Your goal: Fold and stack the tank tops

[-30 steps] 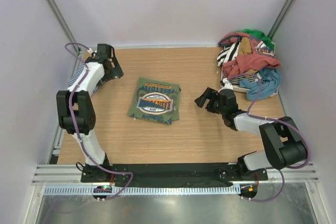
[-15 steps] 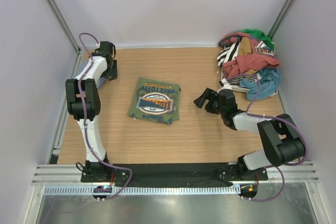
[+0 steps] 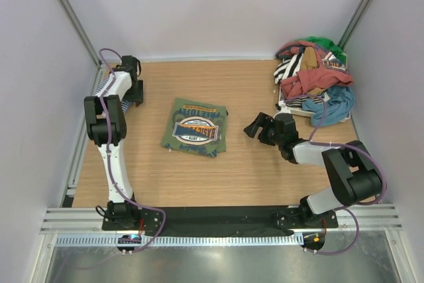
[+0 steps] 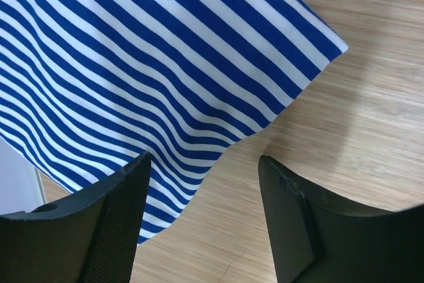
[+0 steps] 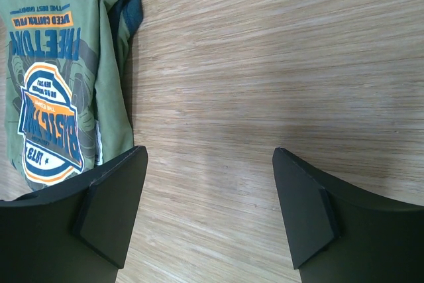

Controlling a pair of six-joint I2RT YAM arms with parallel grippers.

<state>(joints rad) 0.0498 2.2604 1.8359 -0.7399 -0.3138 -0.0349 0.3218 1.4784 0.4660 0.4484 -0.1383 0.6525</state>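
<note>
From above, the folded green tank top (image 3: 195, 127) lies mid-surface (image 3: 245, 170). Left wrist view: the left claw (image 4: 205, 164) is spread open and empty at the edge of the striped tank top (image 4: 152, 51). Right wrist view: the right claw (image 5: 209, 154) is open and empty, with the green tank top to its left.

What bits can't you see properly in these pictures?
1. Striped top: in the left wrist view, it is cut off by the top and left edges. In the top view, the left arm hides most of it.
2. Green top: in the right wrist view, the left edge and a finger hide parts of it. Its folded-under layers are hidden.
3. Clothes pile: in the top view, it is too tangled to count.
</note>
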